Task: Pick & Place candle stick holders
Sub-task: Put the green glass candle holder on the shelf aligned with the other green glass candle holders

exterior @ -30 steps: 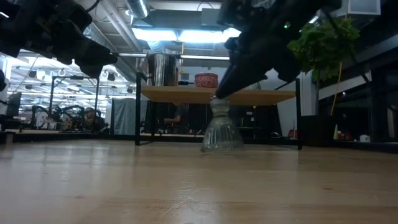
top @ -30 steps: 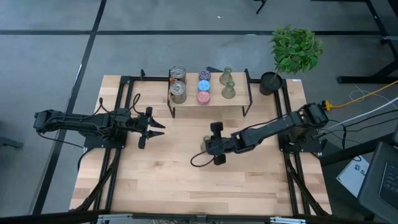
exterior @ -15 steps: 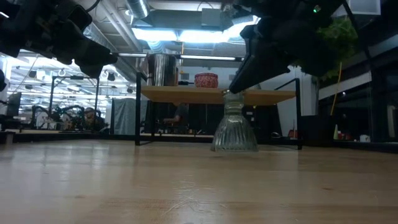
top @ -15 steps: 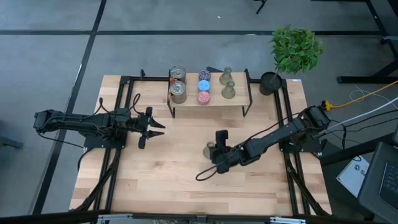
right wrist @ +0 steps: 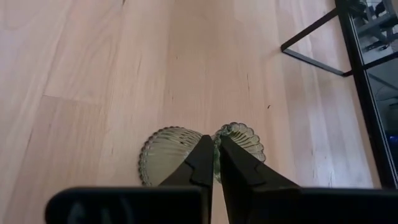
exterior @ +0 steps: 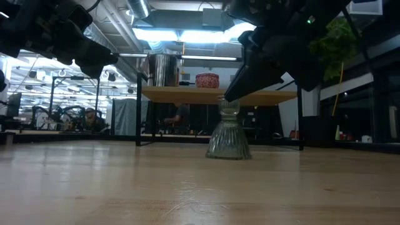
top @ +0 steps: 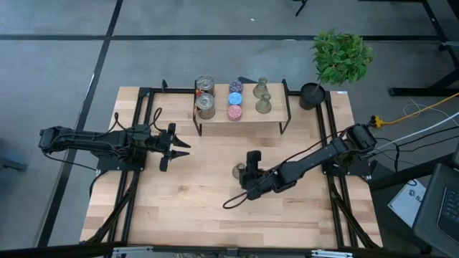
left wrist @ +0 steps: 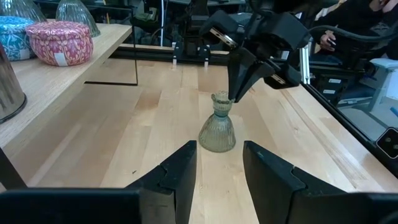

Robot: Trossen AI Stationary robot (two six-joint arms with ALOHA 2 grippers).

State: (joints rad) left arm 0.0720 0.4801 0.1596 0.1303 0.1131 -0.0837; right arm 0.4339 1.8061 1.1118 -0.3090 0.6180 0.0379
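An olive-green, ribbed, narrow-necked candle stick holder point(top: 239, 170) point(exterior: 229, 140) stands with its base on the wooden table near the middle. My right gripper point(top: 244, 173) point(right wrist: 215, 140) is shut on its top. Other things sit on a low shelf point(top: 240, 118) at the far side: silvery cans point(top: 205, 97), round speckled ones point(top: 235, 99) and two green vases point(top: 262, 97). At the table's left my left gripper point(top: 179, 148) point(left wrist: 219, 162) hovers open, pointing at the holder point(left wrist: 217, 130) from some way off. My right gripper pinches the scalloped rim point(right wrist: 239, 134) of the holder's mouth between its two fingers, one finger seemingly in the mouth and one outside. The fingers slant down from the table's right side point(left wrist: 239, 81). The holder stands upright, its flared base point(exterior: 229, 153) on the table.
A black pot point(top: 312, 95) with a green plant point(top: 341, 57) stands at the far right corner. The shelf's black frame legs point(top: 287, 115) rise at the far side. Bare wood lies between the holder and the near edge.
My right gripper, still shut on the holder's rim, has moved a little toward the table's near edge and sunk slightly. The holder has come along with it, staying upright, and now stands nearer the near edge.
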